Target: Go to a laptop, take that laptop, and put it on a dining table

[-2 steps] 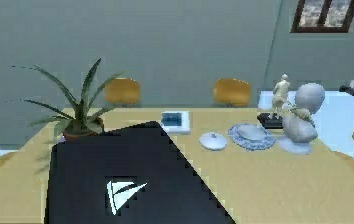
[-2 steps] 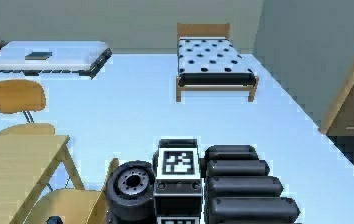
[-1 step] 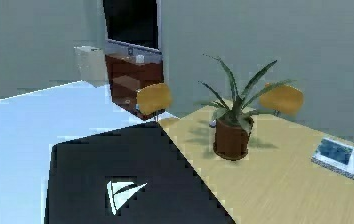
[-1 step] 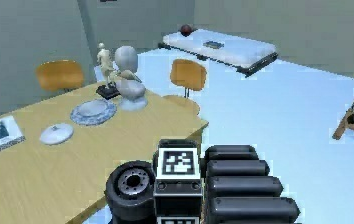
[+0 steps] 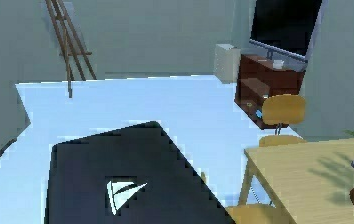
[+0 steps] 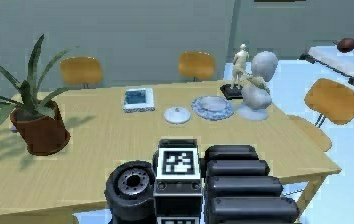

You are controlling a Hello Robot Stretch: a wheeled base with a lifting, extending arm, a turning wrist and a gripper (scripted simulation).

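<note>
Laptop (image 5: 125, 175) low in forward view — pincer (image 6: 135, 190) by dining table (image 6: 105, 135); holding the laptop.

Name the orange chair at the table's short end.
The chair at the arm side view's right; the other two stand beyond the table.

Laptop (image 5: 125, 178): shut, dark flat slab w/ white sail-like mark on lid, lid up, slightly skewed, at forward view's bottom centre; lower edge cut off by frame. Dining table (image 6: 105, 135): light wood, rectangular top, pale legs, spans arm side view's middle; one corner at forward view's lower right, near laptop, strip of floor between.
</note>
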